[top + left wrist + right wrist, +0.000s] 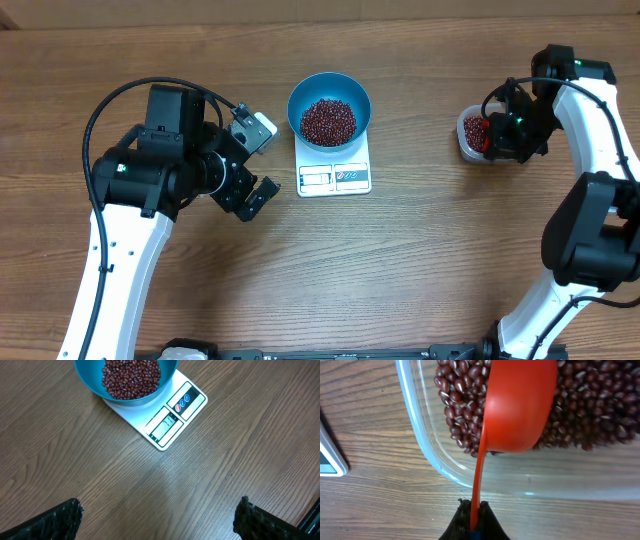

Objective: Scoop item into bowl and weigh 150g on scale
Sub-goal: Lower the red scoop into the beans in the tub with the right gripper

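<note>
Beans (pixel 328 120) in bowl (pixel 298 95) on scale (pixel 334 177). Left tool (pixel 262 160) released beside it. Right tool (pixel 474 522) clenched on scoop (pixel 520 405) handle, scoop in tub (pixel 420 445). We flag two risks: the thin handle twisting and spilling beans on the surface, and overshooting the weight.

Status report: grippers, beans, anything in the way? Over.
Left gripper open, empty, beside scale. Right gripper shut on red scoop, over tub. Bowl on scale, beans inside. Nothing between tub and bowl.
</note>
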You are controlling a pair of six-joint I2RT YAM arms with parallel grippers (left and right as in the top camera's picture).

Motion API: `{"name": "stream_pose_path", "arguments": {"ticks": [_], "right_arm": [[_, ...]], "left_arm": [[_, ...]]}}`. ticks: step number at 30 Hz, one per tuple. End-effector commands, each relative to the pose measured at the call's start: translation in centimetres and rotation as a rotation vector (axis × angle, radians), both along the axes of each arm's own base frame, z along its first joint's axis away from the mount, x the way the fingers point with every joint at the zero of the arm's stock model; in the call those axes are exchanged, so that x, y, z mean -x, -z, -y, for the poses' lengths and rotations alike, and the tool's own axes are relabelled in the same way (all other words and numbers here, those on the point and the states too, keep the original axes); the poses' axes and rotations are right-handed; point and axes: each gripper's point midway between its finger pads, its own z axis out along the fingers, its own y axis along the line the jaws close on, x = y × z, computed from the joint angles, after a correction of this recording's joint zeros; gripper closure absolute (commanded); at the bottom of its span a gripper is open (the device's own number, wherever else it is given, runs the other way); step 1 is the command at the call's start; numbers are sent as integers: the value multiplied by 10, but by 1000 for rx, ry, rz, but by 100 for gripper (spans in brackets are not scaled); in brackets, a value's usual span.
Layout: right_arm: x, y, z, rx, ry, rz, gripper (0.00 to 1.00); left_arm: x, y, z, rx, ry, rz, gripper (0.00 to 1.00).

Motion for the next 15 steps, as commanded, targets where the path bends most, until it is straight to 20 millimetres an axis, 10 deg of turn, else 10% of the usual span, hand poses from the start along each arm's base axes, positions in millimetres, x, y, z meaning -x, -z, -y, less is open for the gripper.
{"name": "stream_pose_path", "arguments": {"ticks": [1,15], "right_arm": [[-6,11,-12,-80,-12,-8,97],[-8,9,0,-276,106,5,96]], "left_arm": [[-2,-4,3,5,26,16,0],[-2,-4,3,5,26,16,1]]}}
